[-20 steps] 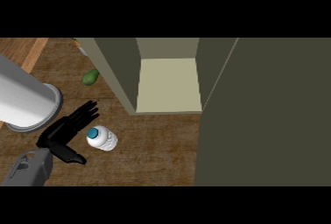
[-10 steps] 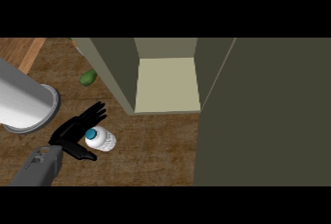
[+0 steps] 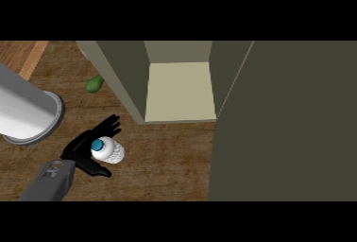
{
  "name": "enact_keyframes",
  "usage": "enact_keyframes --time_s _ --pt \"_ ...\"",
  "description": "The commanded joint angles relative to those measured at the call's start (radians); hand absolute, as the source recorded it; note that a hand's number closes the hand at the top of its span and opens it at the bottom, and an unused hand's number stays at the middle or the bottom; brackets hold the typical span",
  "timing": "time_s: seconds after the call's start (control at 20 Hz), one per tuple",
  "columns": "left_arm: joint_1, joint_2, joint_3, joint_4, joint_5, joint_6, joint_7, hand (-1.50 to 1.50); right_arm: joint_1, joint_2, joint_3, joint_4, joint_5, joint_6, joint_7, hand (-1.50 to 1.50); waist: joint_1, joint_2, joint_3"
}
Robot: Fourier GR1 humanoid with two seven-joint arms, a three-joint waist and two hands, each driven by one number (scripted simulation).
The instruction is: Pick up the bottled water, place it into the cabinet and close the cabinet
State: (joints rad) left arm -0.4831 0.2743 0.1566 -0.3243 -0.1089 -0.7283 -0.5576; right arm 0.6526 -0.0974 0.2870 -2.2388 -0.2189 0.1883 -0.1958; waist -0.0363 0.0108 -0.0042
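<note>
One robot hand shows: the left robot hand (image 3: 81, 151), entering from the lower left on a grey forearm (image 3: 47, 183). It is released, not clenched. Its fingers (image 3: 106, 126) stretch up and to the right, and its thumb (image 3: 97, 171) points out low and to the right.

Bottle (image 3: 110, 152): upright on the tabletop (image 3: 164, 163), seen from above, white body with a blue cap (image 3: 97, 144). It stands in the gap between fingers and thumb, overlapping the palm. The hand is not curled round it. Whether the palm touches the bottle cannot be told from this angle.

Cabinet (image 3: 122, 80): olive-grey, standing on the tabletop above and to the right of the bottle, near it but apart. One compartment is open, with a pale floor (image 3: 180, 92) showing and nothing seen on it. The door (image 3: 289, 123) is swung wide and fills the right side of the view.

Other items: a large grey cylinder (image 3: 26, 116) stands at the left edge, just above the forearm and left of the fingers. A small green item (image 3: 94, 84) lies on the tabletop between the cylinder and the cabinet's left wall, well apart from the bottle. Its kind cannot be told.

The right robot hand does not show.
</note>
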Motion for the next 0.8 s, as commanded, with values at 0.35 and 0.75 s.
enact_keyframes --time_s 0.35,0.75 --pt "-0.022 -0.053 0.001 0.085 0.044 -0.220 -0.040 -1.50 -0.025 0.013 -0.012 0.043 0.001 -0.001 -0.036 -1.50 -0.004 0.002 0.000" --pt "-0.036 -0.103 -0.010 0.074 0.066 -0.262 0.008 -1.50 -0.045 0.013 0.009 0.058 0.000 -0.008 0.007 -1.50 0.004 0.002 0.000"
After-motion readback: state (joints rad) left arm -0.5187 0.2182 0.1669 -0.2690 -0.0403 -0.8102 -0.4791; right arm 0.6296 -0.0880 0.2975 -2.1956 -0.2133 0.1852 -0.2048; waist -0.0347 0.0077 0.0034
